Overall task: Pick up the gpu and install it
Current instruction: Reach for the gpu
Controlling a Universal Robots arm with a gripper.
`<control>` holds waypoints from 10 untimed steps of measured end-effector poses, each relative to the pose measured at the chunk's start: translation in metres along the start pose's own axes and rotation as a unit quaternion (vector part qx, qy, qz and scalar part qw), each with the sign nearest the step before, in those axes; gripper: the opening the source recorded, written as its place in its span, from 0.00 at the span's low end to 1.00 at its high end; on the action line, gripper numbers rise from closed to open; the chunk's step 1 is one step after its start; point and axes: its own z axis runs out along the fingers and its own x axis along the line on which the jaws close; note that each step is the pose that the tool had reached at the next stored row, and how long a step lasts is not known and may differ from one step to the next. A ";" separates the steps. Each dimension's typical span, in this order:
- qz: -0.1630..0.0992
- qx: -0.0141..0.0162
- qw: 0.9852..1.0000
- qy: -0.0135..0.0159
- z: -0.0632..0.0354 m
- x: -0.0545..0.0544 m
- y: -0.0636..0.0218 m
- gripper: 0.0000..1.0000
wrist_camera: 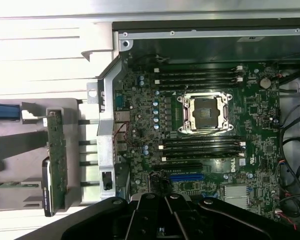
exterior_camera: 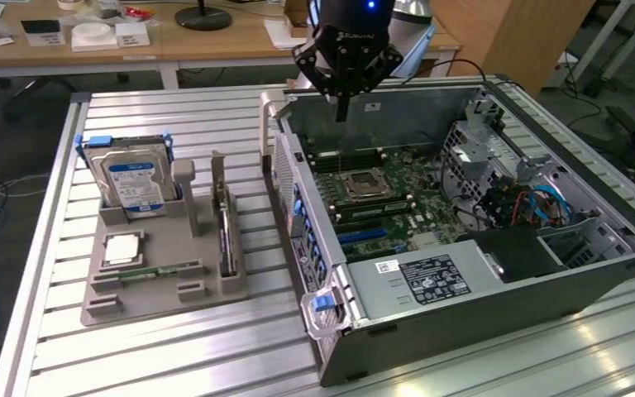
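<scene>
Claw (exterior_camera: 342, 106) hangs shut and empty over the open computer case (exterior_camera: 483, 331). Gpu (exterior_camera: 226, 236) stands on edge, untouched, in the grey holder (exterior_camera: 130, 308) toward the table's (exterior_camera: 174, 124) edge on the exterior view's left. Pick-up seems not yet begun; grasping calls for opened fingers straddling the card's top edge.

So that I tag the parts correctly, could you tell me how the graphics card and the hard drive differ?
The hard drive is a thick silver block with a blue label; the graphics card is a thin dark board. The drive stands upright on its end, the card on its long edge, nearer the computer case. Both sit in the grey holder.
</scene>
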 end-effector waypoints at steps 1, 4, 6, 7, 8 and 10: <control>0.000 0.000 1.000 0.000 0.0000 0.000 0.0000 0.11; 0.000 0.000 1.000 0.000 0.0000 0.001 -0.0001 0.11; 0.000 0.000 1.000 0.000 0.0000 0.001 -0.0001 0.11; 0.000 0.000 1.000 0.000 0.0000 0.001 -0.0001 0.11; 0.000 0.000 1.000 0.000 -0.0001 0.001 -0.0001 0.11; 0.000 0.000 1.000 0.000 -0.0001 0.002 -0.0001 0.11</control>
